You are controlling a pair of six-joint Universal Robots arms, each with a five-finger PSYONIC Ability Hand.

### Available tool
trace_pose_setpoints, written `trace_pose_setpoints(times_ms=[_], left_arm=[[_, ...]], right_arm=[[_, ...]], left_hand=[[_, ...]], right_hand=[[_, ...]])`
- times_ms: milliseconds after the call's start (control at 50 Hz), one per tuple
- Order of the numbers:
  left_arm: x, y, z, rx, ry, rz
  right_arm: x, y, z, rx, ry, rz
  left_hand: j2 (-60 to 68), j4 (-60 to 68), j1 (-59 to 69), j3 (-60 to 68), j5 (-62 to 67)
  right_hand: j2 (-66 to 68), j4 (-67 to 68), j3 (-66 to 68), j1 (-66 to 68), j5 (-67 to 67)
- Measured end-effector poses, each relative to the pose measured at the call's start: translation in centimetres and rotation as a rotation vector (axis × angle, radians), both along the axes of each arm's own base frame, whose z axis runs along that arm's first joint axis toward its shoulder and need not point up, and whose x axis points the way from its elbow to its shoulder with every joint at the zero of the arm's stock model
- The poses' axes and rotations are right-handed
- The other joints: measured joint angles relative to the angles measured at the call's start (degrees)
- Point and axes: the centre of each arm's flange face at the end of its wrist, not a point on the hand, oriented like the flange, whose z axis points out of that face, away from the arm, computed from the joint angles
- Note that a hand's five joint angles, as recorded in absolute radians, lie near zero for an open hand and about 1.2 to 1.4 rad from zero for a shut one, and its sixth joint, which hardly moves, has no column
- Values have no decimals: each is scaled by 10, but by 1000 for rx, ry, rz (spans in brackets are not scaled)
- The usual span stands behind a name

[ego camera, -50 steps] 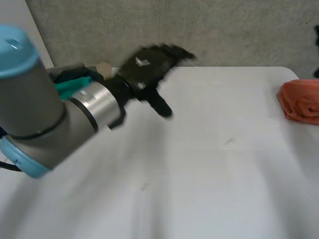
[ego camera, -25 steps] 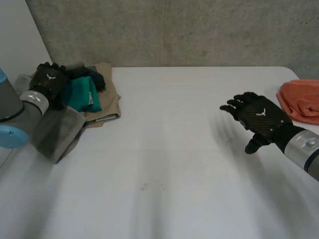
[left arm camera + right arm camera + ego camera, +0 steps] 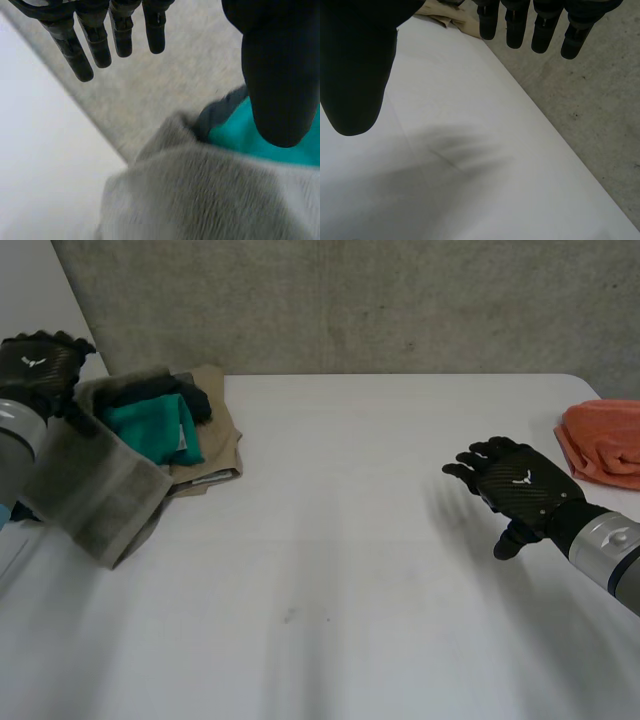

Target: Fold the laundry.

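Rising left hand (image 3: 38,368), grey cloth (image 3: 95,490) alongside.

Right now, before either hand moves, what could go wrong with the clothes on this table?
1. The left hand is open over the grey cloth, with the teal cloth at its thumb: a grasp may take both.
2. The grey cloth lies against the left arm, so a swing could drag it off the pile.
3. The orange cloth sits at the edge of the table, near the right hand; a careless sweep may push it off.
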Motion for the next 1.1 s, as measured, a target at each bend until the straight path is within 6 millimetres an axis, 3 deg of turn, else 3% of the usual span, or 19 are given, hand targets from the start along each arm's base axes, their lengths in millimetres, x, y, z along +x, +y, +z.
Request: trace_pose_setpoints(times_ms=[180, 260, 300, 360, 400, 480, 500, 640, 780, 880, 980, 1020, 1100], left_arm=[[29, -28, -38, 64, -88, 101], [38, -39, -52, 84, -131, 120], [42, -43, -58, 92, -145, 125], [41, -44, -60, 92, -148, 124], [38, -43, -55, 78, -143, 119], [33, -40, -41, 40, -130, 112], [26, -35, -20, -18, -106, 101], [-14, -3, 49, -189, -8, 8], [-78, 58, 118, -343, 126, -199], [-123, 106, 146, -381, 252, -384], [-170, 142, 139, -304, 379, -574], [-185, 150, 128, -255, 408, -630], [-220, 161, 85, -114, 433, -720]], right_arm=[[0, 0, -3, 13, 1, -1], [0, 0, -4, 16, 1, -1], [-1, 0, -4, 16, 1, -2], [-1, 0, -4, 15, 2, -3], [-1, 0, -4, 14, 2, -4], [-1, 0, -4, 14, 2, -5], [-1, 0, -4, 13, 2, -5], [-2, -1, -4, 11, 2, -9], [-4, -4, -2, 6, 4, -34], [-7, -7, -1, -1, 12, -69], [-10, -11, 1, -16, 20, -107], [-11, -13, 2, -26, 24, -125], [-15, -19, 4, -46, 31, -173]], left_hand=[[11, 12, 10, 11, 13], [86, 82, 85, 80, 84], [175, 175, 188, 174, 172], [452, 446, 428, 451, 421], [517, 519, 476, 516, 491], [533, 542, 477, 532, 500], [535, 543, 477, 532, 500], [536, 544, 477, 538, 500], [537, 544, 477, 541, 500], [538, 544, 477, 542, 500], [538, 544, 477, 542, 500], [538, 544, 477, 542, 500], [524, 531, 477, 528, 498]], right_hand=[[0, 0, 0, 0, 0], [0, 0, 0, 0, 0], [0, 0, 0, 0, 0], [0, 0, 0, 0, 0], [0, 0, 0, 0, 0], [0, 0, 0, 0, 0], [0, 0, 0, 0, 0], [0, 0, 0, 0, 0], [0, 0, 0, 0, 0], [0, 0, 0, 0, 0], [0, 0, 0, 0, 0], [0, 0, 0, 0, 0], [0, 0, 0, 0, 0]])
